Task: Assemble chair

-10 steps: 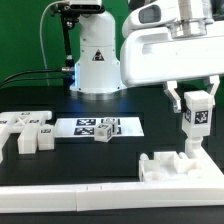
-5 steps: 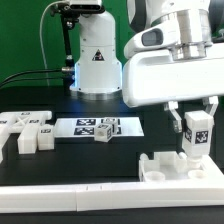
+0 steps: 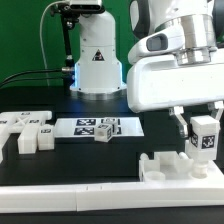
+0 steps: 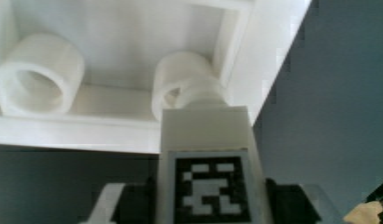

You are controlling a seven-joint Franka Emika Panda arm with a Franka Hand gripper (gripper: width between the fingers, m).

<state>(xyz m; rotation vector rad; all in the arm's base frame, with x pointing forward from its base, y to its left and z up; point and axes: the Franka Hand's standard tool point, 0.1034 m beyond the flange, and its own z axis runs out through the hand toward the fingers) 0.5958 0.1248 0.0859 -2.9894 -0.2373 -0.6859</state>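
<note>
Black tabletop point(image 3: 100, 165) lay below; at the exterior view's right we saw the tool point(image 3: 201, 128) clenched on an upright white tagged leg point(image 3: 204, 141), just over the chair's white panel point(image 3: 163, 170); contact we could not tell.

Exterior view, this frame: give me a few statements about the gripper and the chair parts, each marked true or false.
1. The gripper is shut on a tagged white piece. True.
2. The gripper hangs over the marker board. False: it is at the exterior view's right, over the white panel next to the border rail.
3. A small block sits on the marker board. True.
4. The loose parts at the exterior view's left are stacked on the panel. False: they lie on the table, well apart from it.
</note>
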